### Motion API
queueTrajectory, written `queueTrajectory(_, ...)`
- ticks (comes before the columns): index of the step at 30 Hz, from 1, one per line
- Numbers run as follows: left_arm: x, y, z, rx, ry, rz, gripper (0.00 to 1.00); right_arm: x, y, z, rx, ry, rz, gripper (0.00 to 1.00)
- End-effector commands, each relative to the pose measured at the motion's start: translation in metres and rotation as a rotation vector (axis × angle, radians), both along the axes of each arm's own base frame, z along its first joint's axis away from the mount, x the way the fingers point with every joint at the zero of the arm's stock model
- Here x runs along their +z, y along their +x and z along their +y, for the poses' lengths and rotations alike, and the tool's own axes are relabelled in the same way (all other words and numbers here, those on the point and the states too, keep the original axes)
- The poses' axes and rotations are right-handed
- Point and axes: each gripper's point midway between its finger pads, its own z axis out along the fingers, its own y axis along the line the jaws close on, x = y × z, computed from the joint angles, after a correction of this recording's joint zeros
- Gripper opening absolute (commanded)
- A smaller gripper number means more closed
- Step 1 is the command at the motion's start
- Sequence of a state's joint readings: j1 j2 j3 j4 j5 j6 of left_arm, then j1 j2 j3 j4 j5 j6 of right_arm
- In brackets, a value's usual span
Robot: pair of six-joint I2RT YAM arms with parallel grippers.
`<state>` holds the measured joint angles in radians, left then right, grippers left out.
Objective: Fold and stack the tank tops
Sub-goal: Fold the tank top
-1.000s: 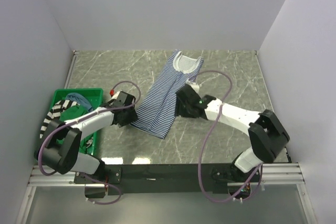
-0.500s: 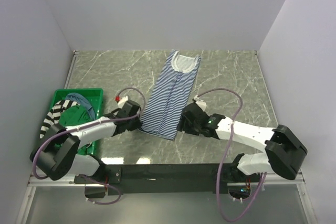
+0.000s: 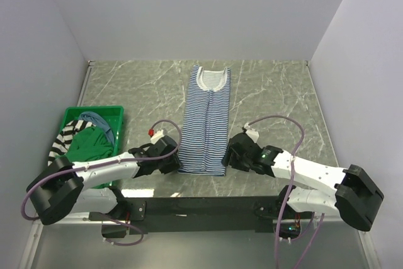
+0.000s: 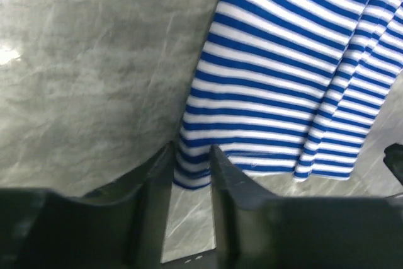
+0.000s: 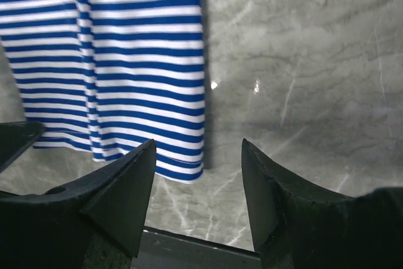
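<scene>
Lengthwise, the thin-striped tank top (image 3: 206,124) lies folded (neckline farthest).

My two arms, overhead
I see the left arm (image 3: 104,167) and right arm (image 3: 315,169): white links, black joints, looping purple cables (image 3: 277,118).

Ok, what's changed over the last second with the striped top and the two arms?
The navy-white striped tank top was pulled toward the arms' bases and swung from slanted to straight. Both arms drew back with it: the left gripper straddles its left hem corner, the right gripper stands open by the right corner. The green bin stayed put.
</scene>
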<state>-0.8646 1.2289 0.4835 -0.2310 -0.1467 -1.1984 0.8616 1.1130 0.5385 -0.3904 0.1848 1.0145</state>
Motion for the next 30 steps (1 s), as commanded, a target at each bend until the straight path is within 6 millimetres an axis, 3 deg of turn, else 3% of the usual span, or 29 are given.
queueTrajectory(1,-0.006,-0.017,0.016,-0.018,0.072,0.054,0.39,-0.011,-0.006,0.000,-0.015,0.006,0.039,0.63)
queueTrajectory(5,-0.001,-0.020,0.019,-0.033,0.065,0.046,0.48,-0.017,-0.011,0.002,-0.018,0.033,0.061,0.61)
queueTrajectory(19,-0.015,-0.025,0.019,-0.066,0.074,0.060,0.48,-0.034,-0.027,0.015,0.006,0.074,0.129,0.52)
queueTrajectory(30,-0.036,-0.032,0.025,-0.074,0.103,0.092,0.37,-0.048,-0.040,0.009,0.007,0.057,0.168,0.42)
